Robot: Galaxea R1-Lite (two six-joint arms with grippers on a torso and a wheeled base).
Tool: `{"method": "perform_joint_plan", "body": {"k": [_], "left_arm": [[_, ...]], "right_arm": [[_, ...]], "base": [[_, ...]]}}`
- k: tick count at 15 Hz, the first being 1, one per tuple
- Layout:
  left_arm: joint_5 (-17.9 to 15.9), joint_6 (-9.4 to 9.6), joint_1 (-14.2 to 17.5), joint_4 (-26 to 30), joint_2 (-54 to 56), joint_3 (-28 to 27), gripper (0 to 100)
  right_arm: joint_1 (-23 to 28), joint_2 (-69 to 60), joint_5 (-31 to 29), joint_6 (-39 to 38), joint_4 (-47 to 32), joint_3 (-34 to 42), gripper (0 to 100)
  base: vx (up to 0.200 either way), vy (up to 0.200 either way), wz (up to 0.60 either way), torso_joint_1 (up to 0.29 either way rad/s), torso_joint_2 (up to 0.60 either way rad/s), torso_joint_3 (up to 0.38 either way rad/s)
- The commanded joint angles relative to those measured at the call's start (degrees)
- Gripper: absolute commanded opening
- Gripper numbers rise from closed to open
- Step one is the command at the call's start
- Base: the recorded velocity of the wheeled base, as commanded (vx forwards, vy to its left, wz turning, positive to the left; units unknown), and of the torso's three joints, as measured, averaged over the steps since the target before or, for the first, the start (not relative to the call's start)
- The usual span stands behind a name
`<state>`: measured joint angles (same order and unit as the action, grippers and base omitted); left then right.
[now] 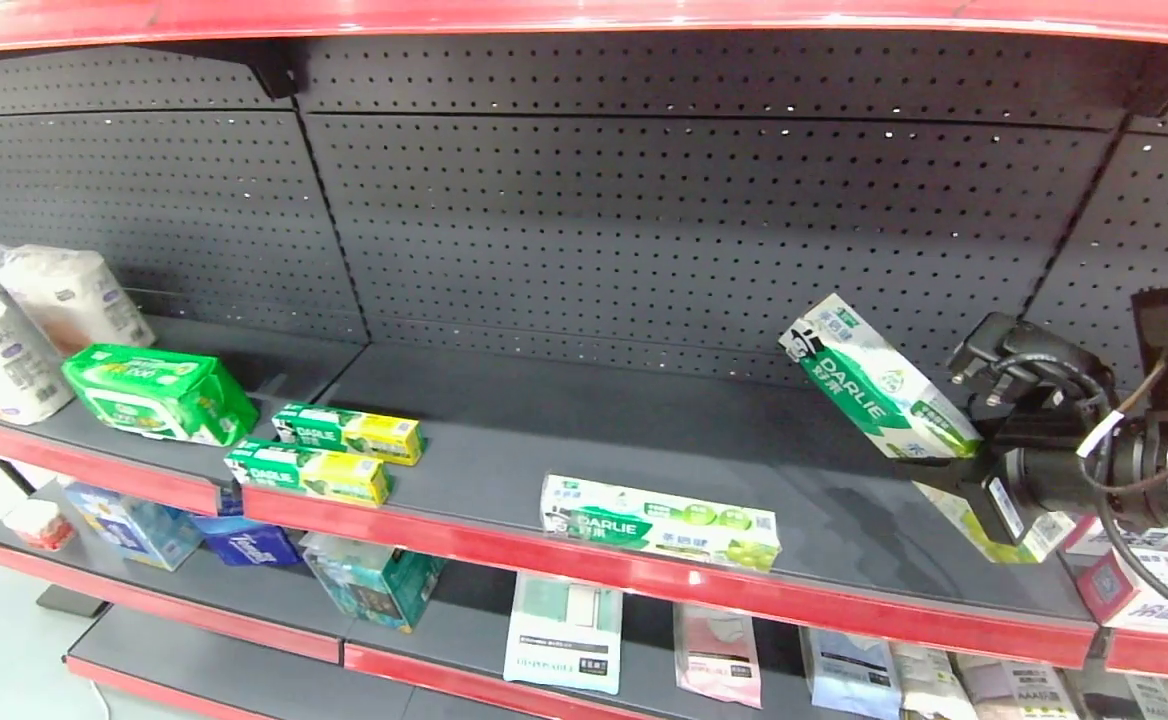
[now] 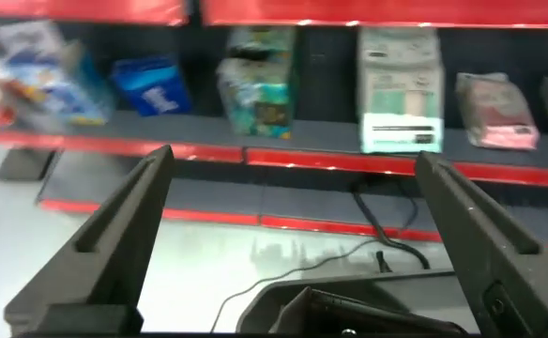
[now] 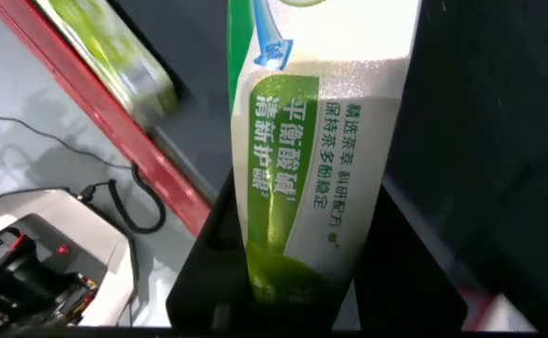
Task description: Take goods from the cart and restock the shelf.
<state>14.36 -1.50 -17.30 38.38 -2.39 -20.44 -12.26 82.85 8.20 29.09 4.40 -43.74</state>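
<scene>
A tilted toothpaste box [image 1: 879,385] is clamped above the shelf [image 1: 644,430] by the right gripper [image 1: 949,470]; jaws of the left gripper [image 2: 293,160] are spread.

On the shelf [image 1: 584,420], paper roll packs [image 1: 69,295] stand far left, a wet wipes pack [image 1: 159,392] just right of them, then a rear toothpaste box [image 1: 349,432] behind a front toothpaste box [image 1: 306,471]. A lone toothpaste box [image 1: 659,520] lies mid-shelf at the front edge. Above the right end, the right gripper [image 1: 959,475] holds a tilted toothpaste box [image 1: 879,385]
</scene>
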Motion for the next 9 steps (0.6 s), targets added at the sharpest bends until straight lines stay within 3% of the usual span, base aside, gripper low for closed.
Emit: {"method": "perform_joint_plan", "body": {"k": [1,3,6,9], "left_arm": [[0.1,0.01,-0.1,-0.1,1.1,0.2,100],[0.3,0.01,-0.1,-0.1,1.1,0.4,100],[0.3,0.09,-0.1,-0.3,1.2,0.9,100],[0.3,0.53,-0.2,-0.4,1.2,0.9,100]], "right_arm": [[0.0,2.4,-0.2,1.8,0.2,-1.6,0],[0.0,8.2,1.4,4.8,7.4,-2.1,0],[3.3,23.5,14.6,13.2,26.4,-3.6,0],[1.4,25.7,13.6,14.5,25.9,-4.9,0]], "base": [[0.0,0.0,0.0,0.0,0.0,0.0],[0.0,0.0,0.0,0.0,0.0,0.0],[0.0,0.0,0.0,0.0,0.0,0.0],[0.0,0.0,0.0,0.0,0.0,0.0]]}}
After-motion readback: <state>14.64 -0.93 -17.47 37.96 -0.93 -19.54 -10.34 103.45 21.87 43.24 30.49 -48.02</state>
